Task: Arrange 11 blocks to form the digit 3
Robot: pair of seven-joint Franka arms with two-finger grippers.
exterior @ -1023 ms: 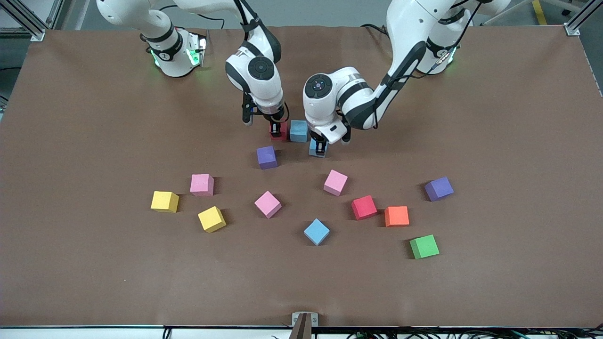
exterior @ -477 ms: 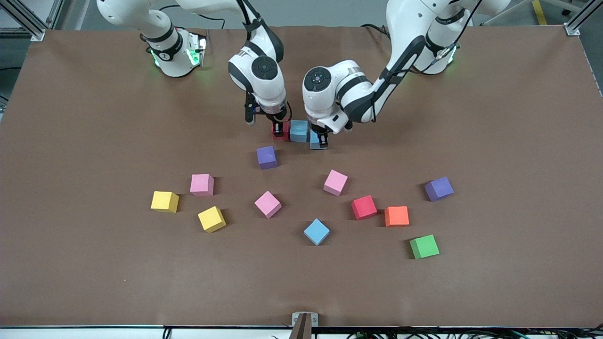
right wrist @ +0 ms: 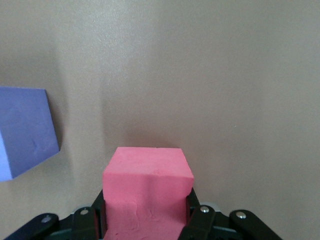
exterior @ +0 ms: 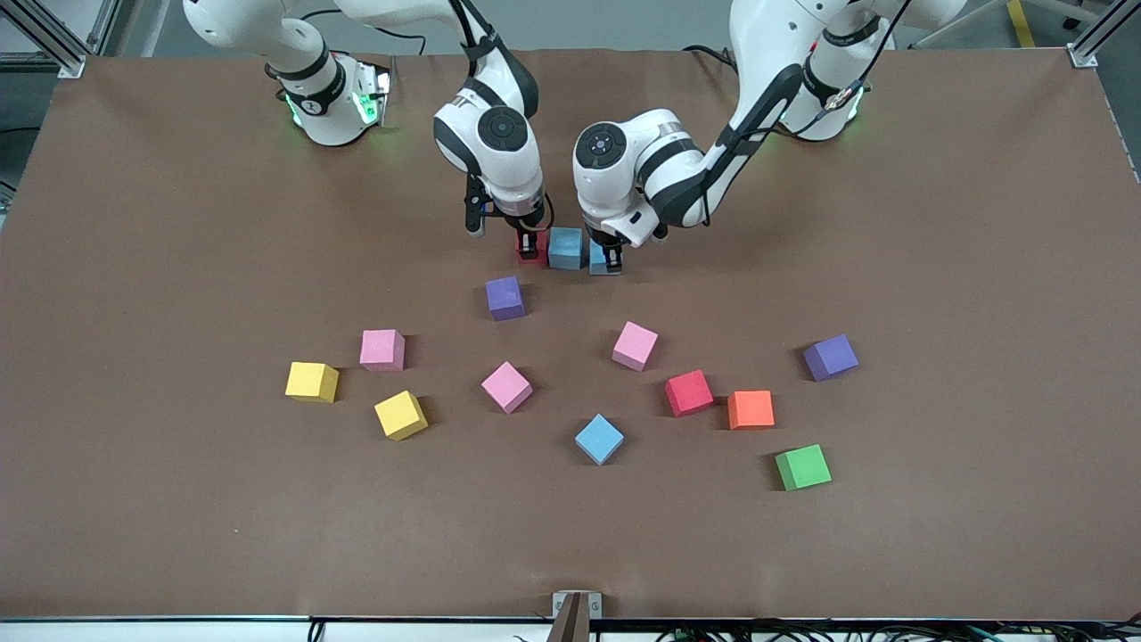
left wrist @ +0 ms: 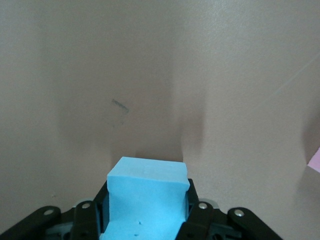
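A blue block rests on the table between the two grippers. My right gripper is shut on a red block, held low against the resting blue block on the side toward the right arm's end. My left gripper is shut on a second blue block, low on the resting block's other side. These three form one short row; no whole digit 3 is in view. A purple block lies just nearer the front camera than the row.
Loose cubes lie nearer the camera: pink, pink, pink, yellow, yellow, blue, red, orange, purple, green.
My left gripper has carried its blue block away from the front camera, up beside the resting blue block. The right gripper with the red block has barely shifted.
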